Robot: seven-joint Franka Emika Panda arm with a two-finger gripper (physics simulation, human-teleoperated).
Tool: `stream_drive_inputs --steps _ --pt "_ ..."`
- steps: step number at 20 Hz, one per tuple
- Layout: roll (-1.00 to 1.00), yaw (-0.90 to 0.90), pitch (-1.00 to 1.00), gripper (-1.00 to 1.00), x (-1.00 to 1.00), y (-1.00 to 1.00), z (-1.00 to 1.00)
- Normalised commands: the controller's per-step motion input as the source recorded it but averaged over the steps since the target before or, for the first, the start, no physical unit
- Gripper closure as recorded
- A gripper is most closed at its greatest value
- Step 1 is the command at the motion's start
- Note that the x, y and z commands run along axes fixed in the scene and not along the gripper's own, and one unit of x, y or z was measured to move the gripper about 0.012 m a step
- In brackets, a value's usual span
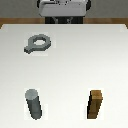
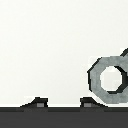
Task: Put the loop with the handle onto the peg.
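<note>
Ring lies flat on surface, far from peg. Pincer spread wide, empty, beside ring. Risks: off-centre grasp skews ring; wrong target, wooden block, stands near peg.

In the exterior view only a small part of the robot shows beyond the far edge of the tabletop: a blocky, rounded body in pale grey-white with black parts at its sides and beneath it, too blurred for cables, screws or markings to be made out. In the wrist view the hand appears as two small dark-grey fingertips, each with a lighter grey patch, rising from a flat black band.
</note>
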Motion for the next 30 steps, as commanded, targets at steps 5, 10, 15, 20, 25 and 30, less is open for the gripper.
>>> stream_drive_inputs --steps 5,10,15,20,25,30 --pt "0.00 0.00 0.00 -1.00 0.00 -0.20 0.00" --pt "0.00 0.00 0.00 -1.00 0.00 -0.60 0.00" --pt "0.00 0.00 0.00 -1.00 0.00 -1.00 0.00" --pt "0.00 -0.03 0.00 -1.00 0.40 -0.40 0.00" --pt "0.00 -0.56 0.00 -1.00 0.00 0.00 0.00" --pt "0.00 -0.32 0.00 -1.00 0.20 0.00 0.00"
